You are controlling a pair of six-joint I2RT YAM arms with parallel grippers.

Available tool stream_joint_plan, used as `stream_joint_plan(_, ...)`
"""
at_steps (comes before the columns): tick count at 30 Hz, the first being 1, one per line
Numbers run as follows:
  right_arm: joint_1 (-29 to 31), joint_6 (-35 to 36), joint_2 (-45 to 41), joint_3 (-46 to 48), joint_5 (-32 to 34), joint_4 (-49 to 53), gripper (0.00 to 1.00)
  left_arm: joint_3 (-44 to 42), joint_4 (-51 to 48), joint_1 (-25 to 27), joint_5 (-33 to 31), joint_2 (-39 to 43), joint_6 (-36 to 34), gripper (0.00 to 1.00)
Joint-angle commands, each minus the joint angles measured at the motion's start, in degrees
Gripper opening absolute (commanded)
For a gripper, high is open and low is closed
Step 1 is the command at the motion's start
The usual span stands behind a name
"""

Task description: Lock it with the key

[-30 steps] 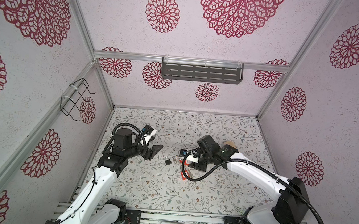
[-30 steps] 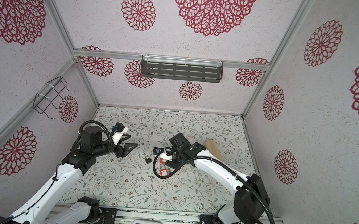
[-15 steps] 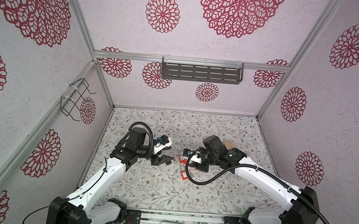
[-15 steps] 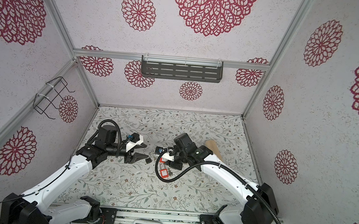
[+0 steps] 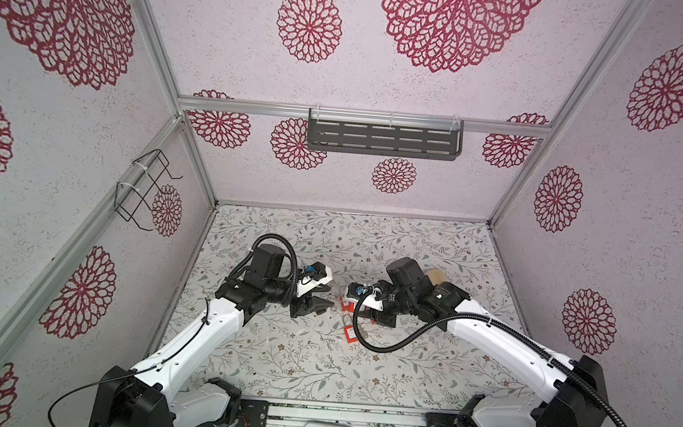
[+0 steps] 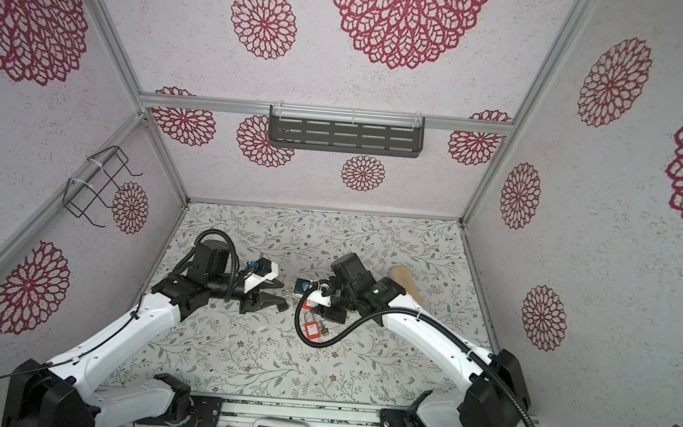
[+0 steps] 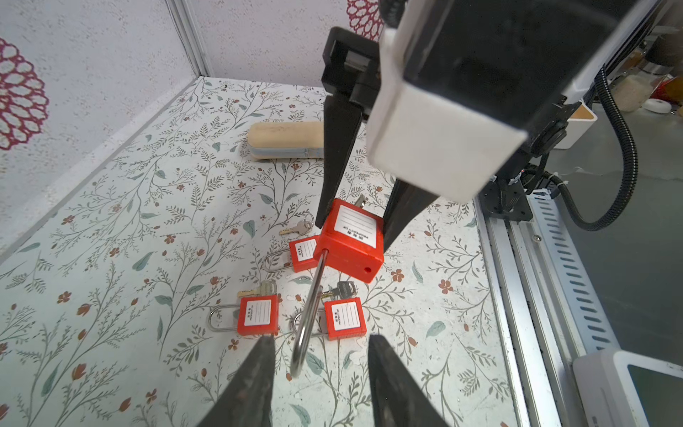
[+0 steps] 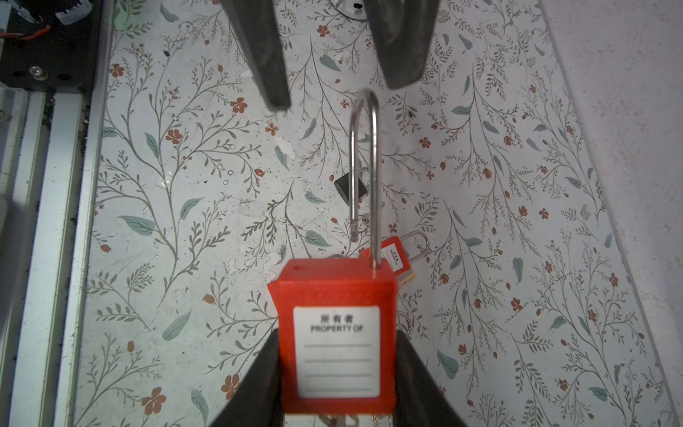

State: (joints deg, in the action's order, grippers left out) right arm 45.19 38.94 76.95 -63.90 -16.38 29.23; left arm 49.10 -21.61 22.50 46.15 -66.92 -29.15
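Observation:
My right gripper [image 8: 337, 340] is shut on the body of a red padlock [image 8: 336, 332] and holds it above the floor. Its steel shackle [image 8: 364, 166] stands open, one leg out of the body. A key [image 7: 360, 201] shows at the body's far end. The shackle [image 7: 308, 318] points at my left gripper [image 7: 320, 338], which is open. The bend of the shackle lies between the left fingertips [image 7: 268, 344], touching neither. In both top views the left gripper [image 5: 327, 297] and the held padlock [image 6: 310, 301] meet at mid-floor.
Three more red padlocks [image 7: 258, 316] [image 7: 345, 318] [image 7: 303, 253] with keys lie on the floral floor under the held one. A black padlock [image 8: 349, 188] lies apart. A beige roll [image 5: 435, 277] sits behind the right arm. Wire rack [image 5: 141, 190] on the left wall, grey shelf [image 5: 383, 138] at the back.
My left arm has swung right to the padlock and its jaws have narrowed around the shackle's bend. The right gripper has kept its grip and shifted slightly.

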Motion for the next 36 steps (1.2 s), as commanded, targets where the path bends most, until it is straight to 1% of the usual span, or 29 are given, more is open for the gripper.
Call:
stream_joint_plan(1, -0.21, -0.79, -3.20, -1.45, -1.72, -2.25, 0.24, -0.32, 0.91, 0.51, -0.01, -0.58, -0.47, 0.42)
stream_joint_plan(6, -0.21, -0.79, -3.38, -1.33, -1.88, -2.76, 0.23, -0.06, 1.13, 0.85, -0.02, -1.01, -0.22, 0.36)
stream_joint_plan(18, -0.13, -0.86, -2.49, -1.48, -1.11, -3.32, 0.23, 0.63, 0.70, 1.63, 0.60, -1.63, -0.12, 0.15)
stream_joint_plan(27, -0.10, -0.73, -2.65, -0.97, 0.27, -4.22, 0.24, 2.44, 0.00, 1.94, 3.01, -3.37, 1.28, 0.01)
stream_joint_plan(33, -0.02, -0.35, -3.18, -0.53, 1.60, -5.22, 0.25, 2.74, -0.90, 2.32, 3.32, -3.57, 1.79, 0.00)
stream_joint_plan(36, -0.02, -0.05, -3.41, -0.19, 2.29, -5.50, 0.34, 2.93, -0.92, 2.33, 3.93, -3.57, 2.97, 0.00)
